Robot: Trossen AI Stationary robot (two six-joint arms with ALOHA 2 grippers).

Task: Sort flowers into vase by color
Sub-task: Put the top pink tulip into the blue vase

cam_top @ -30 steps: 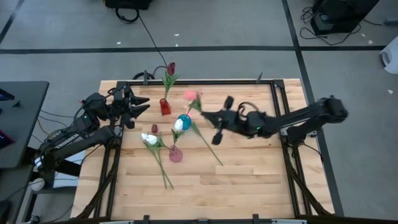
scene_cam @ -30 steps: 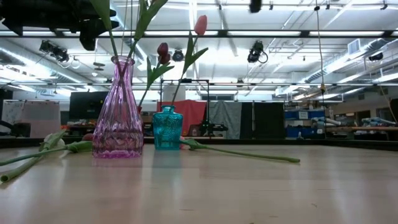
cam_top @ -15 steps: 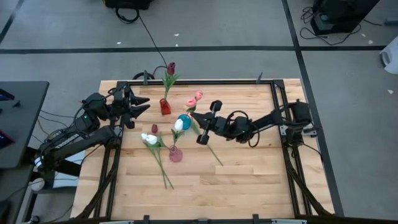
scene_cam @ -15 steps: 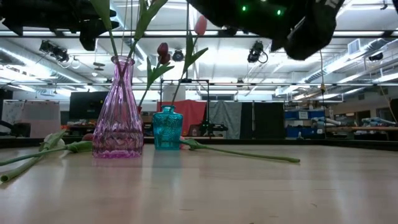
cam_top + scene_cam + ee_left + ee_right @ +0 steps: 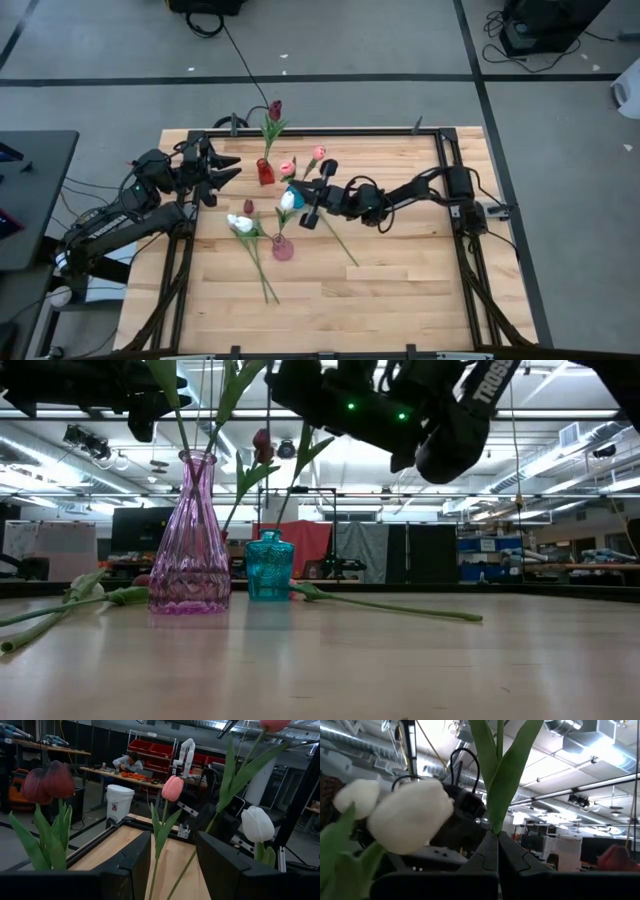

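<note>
My right gripper [image 5: 300, 192] hangs over the table's middle beside the teal vase [image 5: 297, 193], shut on a pink tulip whose head [image 5: 288, 167] shows just beyond it. A second pink tulip [image 5: 319, 153] stands in the teal vase. The red vase [image 5: 265, 172] holds a maroon tulip [image 5: 274, 108]. The pink vase [image 5: 195, 535] stands nearest, with green stems in it. White tulips [image 5: 240, 222] lie flat on the table. My left gripper [image 5: 222, 172] waits open by the left edge, level with the red vase. My right gripper pinches the pink tulip's green stem [image 5: 496, 826] between its two fingers, just under the base of a leaf [image 5: 512, 775]. The fingers come tilted upward from the table's right and lie across the upright stem. Whether the stem's lower end touches anything, I cannot tell.
One loose stem [image 5: 340, 240] lies on the wood right of the pink vase, and a maroon bud [image 5: 248, 206] lies by the white tulips. A black frame [image 5: 445, 170] borders the table. Bare wood stretches across the near half [image 5: 400, 300].
My right gripper has travelled toward the table's left edge, from right of centre to the teal vase, carrying the pink tulip with it. The tulip's head has shifted left, away from the other pink one. The arm has come into the low view's top.
</note>
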